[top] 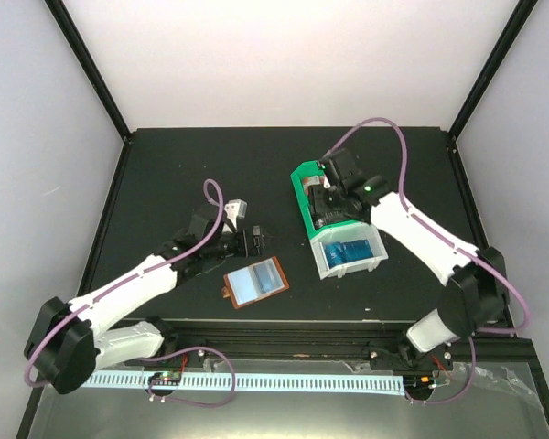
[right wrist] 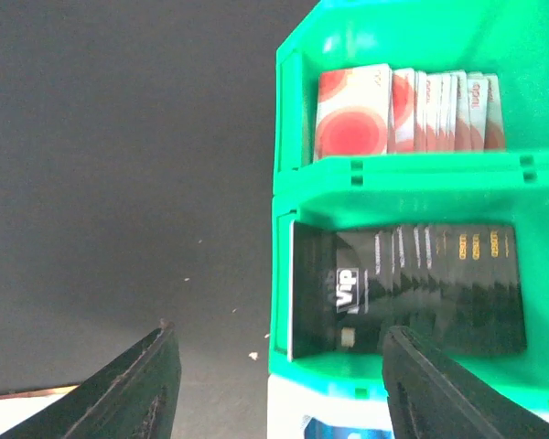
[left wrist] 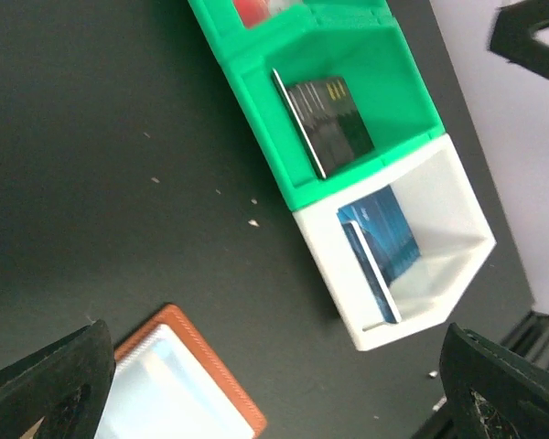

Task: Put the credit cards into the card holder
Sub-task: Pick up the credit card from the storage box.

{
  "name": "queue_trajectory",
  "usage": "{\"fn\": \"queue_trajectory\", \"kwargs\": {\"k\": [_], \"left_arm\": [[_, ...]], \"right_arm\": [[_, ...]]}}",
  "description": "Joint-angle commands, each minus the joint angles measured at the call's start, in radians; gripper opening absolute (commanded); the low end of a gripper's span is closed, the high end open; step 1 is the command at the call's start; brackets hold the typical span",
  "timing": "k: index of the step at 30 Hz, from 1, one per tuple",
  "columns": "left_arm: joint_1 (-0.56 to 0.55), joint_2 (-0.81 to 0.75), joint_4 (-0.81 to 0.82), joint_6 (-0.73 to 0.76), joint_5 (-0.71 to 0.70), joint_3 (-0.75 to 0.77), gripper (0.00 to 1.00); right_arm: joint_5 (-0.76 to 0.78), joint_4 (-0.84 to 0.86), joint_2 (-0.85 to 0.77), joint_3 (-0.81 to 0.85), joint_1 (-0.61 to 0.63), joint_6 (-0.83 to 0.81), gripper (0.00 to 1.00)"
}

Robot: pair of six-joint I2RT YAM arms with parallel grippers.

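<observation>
Barely begun: credit cards sit stacked in the tray, card holder lies open just left of it, contents unclear; left gripper left of tray, right gripper above it, both spread wide, empty.

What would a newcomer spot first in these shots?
The green-and-white tray right of centre, its compartments holding red-and-white cards, black cards and blue cards. Next, the brown card holder lying open at centre front. The right pincer hangs open above the tray.
</observation>
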Motion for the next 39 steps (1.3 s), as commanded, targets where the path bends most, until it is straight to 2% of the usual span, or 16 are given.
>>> {"fn": "queue_trajectory", "kwargs": {"k": [1,5,9,14,17,20,23,28,39], "left_arm": [[0.033,-0.071,-0.169,0.106,-0.12,0.037,0.99],[0.071,-0.101,-0.186,0.132,-0.062,0.017,0.99],[0.11,-0.083,-0.164,0.132,-0.002,-0.015,0.99],[0.141,-0.016,-0.162,0.139,0.052,-0.011,0.99],[0.147,0.0,-0.153,0.134,0.065,-0.019,0.99],[0.151,-0.008,-0.139,0.12,0.069,-0.034,0.99],[0.157,-0.018,-0.128,0.11,0.069,-0.048,0.99],[0.162,-0.023,-0.112,0.099,0.072,-0.068,0.99],[0.166,-0.021,-0.107,0.094,0.075,-0.086,0.99]], "right_arm": [[-0.086,-0.1,0.162,0.108,-0.025,-0.144,0.63],[-0.051,-0.115,0.285,0.168,-0.024,-0.134,0.66],[0.064,-0.17,0.402,0.233,-0.025,-0.077,0.66],[0.033,-0.17,0.49,0.265,-0.025,-0.081,0.65],[-0.041,-0.168,0.544,0.295,-0.025,-0.114,0.56],[-0.038,-0.196,0.589,0.339,-0.025,-0.123,0.46],[-0.048,-0.197,0.588,0.339,-0.025,-0.119,0.39],[-0.093,-0.188,0.553,0.325,-0.024,-0.113,0.37],[-0.083,-0.186,0.498,0.291,-0.025,-0.081,0.32]]}}
